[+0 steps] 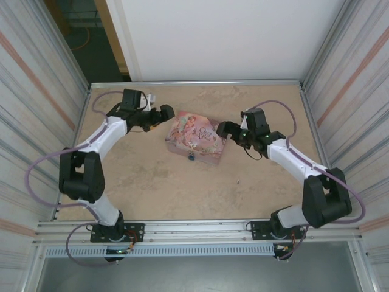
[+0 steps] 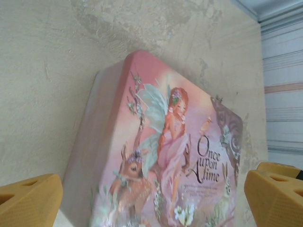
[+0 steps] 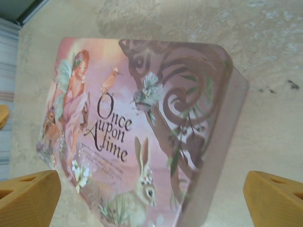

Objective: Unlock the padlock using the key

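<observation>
A pink illustrated tin (image 1: pixel 196 139) lies in the middle of the table. The tiny blue padlock (image 1: pixel 191 156) hangs at the tin's near side. The key is out of view. My left gripper (image 1: pixel 163 115) hovers at the tin's far-left corner, open. In the left wrist view its yellow fingers (image 2: pixel 28 198) stand wide apart over the lid (image 2: pixel 161 142), holding nothing. My right gripper (image 1: pixel 223 129) sits at the tin's right end, also open. Its yellow fingers (image 3: pixel 274 198) straddle the lid's right edge (image 3: pixel 142 123) without touching it.
Metal rails edge the table (image 1: pixel 152 188) on all sides, with ribbed walls left and right. Purple cables loop off both arms. Bare tabletop stretches in front of the tin and behind it.
</observation>
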